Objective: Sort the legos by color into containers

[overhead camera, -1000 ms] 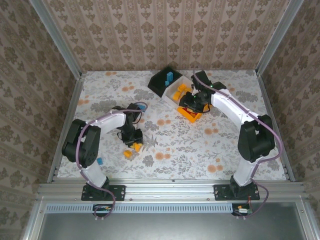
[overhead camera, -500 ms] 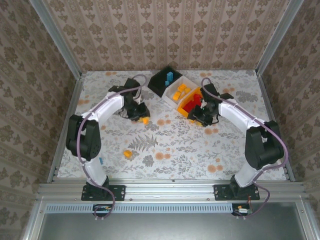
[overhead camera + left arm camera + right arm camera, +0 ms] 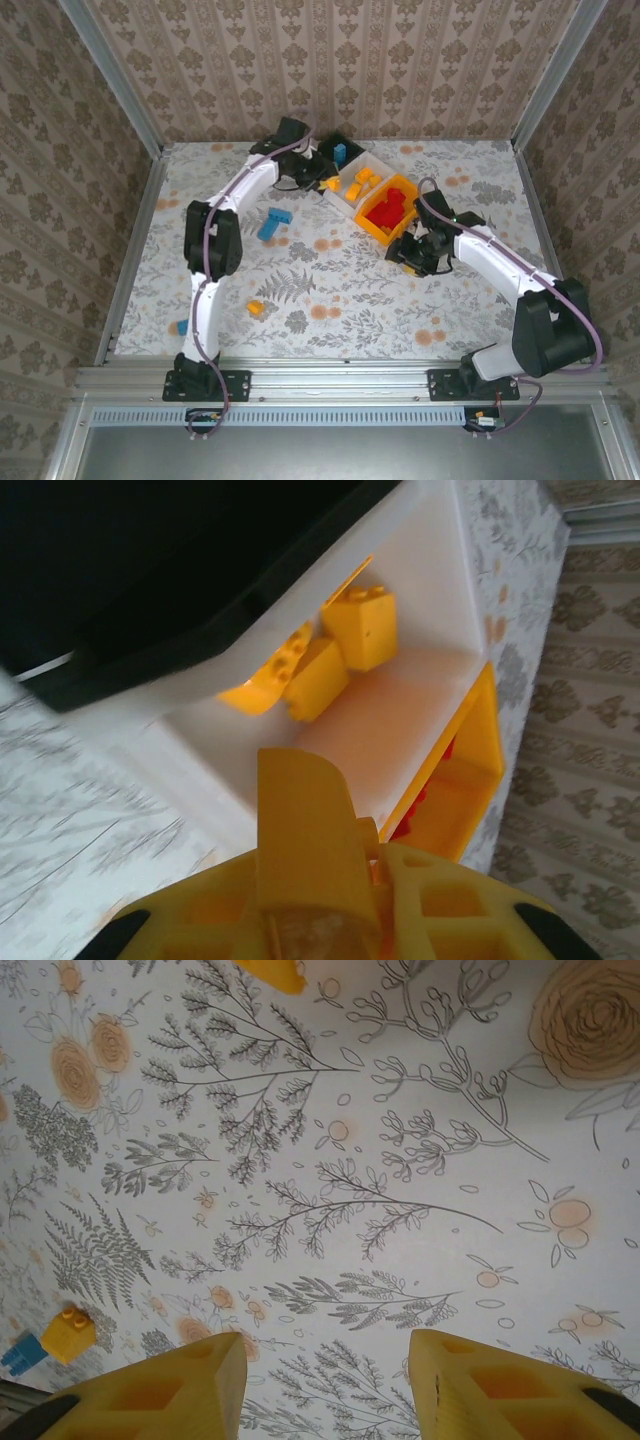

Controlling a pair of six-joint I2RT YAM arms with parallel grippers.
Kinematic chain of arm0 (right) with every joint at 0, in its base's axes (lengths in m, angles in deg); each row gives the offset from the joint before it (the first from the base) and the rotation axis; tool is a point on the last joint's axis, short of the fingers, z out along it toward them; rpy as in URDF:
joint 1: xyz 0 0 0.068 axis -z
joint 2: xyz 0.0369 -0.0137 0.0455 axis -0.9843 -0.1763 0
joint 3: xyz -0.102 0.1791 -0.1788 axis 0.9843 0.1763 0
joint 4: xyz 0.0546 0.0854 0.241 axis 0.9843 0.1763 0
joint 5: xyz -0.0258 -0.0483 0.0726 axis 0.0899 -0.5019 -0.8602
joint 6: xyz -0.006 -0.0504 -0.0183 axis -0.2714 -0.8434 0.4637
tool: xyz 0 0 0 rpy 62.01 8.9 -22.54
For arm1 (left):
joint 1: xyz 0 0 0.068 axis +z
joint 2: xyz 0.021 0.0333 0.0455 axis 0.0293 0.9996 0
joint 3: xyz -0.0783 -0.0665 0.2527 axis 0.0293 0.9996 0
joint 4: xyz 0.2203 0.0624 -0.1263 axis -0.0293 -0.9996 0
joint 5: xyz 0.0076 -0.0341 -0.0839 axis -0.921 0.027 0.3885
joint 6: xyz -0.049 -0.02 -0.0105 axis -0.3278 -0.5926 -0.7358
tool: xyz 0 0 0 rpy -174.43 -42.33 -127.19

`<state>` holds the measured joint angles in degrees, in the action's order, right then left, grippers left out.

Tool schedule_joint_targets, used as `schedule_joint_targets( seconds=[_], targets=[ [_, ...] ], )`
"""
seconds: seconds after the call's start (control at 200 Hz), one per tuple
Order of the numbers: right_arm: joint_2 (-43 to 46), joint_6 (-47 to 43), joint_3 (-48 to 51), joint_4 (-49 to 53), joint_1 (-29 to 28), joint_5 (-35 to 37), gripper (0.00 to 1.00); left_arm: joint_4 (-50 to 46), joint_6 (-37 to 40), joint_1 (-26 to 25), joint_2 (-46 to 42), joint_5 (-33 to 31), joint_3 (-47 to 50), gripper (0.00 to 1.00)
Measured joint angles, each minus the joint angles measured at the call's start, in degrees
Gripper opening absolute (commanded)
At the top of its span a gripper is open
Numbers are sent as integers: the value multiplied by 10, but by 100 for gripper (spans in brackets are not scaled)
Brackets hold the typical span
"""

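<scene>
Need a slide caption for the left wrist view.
Left gripper holds a yellow brick at the white bin, yellow bricks inside.

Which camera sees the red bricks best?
The top external view: the red bricks lie piled in plain sight inside the orange-yellow bin. The left wrist view catches just a sliver of red beside that bin's wall.

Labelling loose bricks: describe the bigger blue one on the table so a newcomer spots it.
From the white bin at the back of the table, look left and slightly nearer. A blue brick lies there alone beside the left arm. It's larger than the tiny blue brick at the front-left edge.
</scene>
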<state>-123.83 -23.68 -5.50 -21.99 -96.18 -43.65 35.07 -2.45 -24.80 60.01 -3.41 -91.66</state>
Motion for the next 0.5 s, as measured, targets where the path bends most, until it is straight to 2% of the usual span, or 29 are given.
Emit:
schedule_joint_targets(
  seconds=[0.32,0.5],
  targets=[
    [43,9,8,1,0,2,48,33,-106,-42,147,40,-193,24],
    [57,8,8,11,0,9,49,45,-146,-37,181,42,-231,25]
  ],
)
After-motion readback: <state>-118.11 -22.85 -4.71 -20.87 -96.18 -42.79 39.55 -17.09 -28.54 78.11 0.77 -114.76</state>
